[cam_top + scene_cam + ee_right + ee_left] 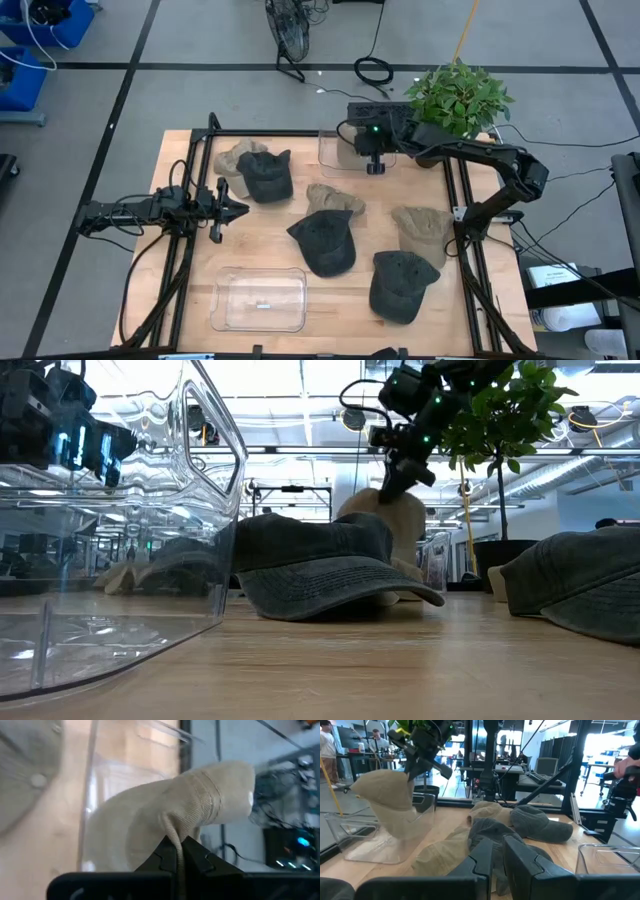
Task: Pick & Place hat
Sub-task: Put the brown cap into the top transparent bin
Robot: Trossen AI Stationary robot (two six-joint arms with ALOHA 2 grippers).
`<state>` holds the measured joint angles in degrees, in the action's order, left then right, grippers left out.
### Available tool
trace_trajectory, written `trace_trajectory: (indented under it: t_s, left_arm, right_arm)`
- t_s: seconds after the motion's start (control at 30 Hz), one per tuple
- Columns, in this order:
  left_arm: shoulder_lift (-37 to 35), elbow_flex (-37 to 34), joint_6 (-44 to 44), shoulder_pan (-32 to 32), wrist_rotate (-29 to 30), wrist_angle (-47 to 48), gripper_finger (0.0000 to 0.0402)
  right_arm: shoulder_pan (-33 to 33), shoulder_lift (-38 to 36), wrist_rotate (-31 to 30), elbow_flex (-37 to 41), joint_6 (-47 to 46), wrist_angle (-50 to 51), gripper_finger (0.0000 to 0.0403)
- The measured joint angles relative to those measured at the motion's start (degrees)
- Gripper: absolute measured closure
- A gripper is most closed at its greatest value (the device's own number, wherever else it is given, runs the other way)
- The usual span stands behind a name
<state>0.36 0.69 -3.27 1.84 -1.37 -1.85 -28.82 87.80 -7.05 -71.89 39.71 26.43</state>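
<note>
- Grey floor marked with dark tape lines surrounds the wooden table (300, 262), and a leafy green plant (458, 96) stands at its 1 o'clock corner.
- Right pincer (376, 166) hangs over the clear bin (330, 152) at the table's 12 o'clock edge, its fingers clamped together on the tan hat (200, 805).
- From the low view, the tan hat (395, 520) hangs from that pincer (392, 485) above the table, behind a dark cap.
- In the left wrist view the tan hat (390, 800) hangs partly inside the clear bin (365, 835), with the right pincer (415, 767) gripping its top.
- Left pincer (237, 208) waits at 9 o'clock on the table, its fingers (520, 857) nearly together and holding nothing.
- Six more caps lie on the table: a dark cap (265, 176) on a tan one (232, 160) at 10 o'clock; a dark cap (325, 240) at the centre, overlapping a tan one (335, 198); a tan cap (420, 230) at 3 o'clock; a dark cap (400, 285) at 5 o'clock.
- A second clear bin (260, 298) sits at 7 o'clock, well apart from the first.
- People (327, 750) stand in the room beyond the table, seen small in the left wrist view.
</note>
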Motion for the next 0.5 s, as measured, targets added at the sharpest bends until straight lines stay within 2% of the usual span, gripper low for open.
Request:
trace_trajectory:
  t_s: [0.5]
  left_arm:
    - [0.0,0.0,0.0,0.0,0.0,0.0,0.0355]
  right_arm:
    - [0.0,0.0,0.6,4.8,0.6,-7.6,0.0386]
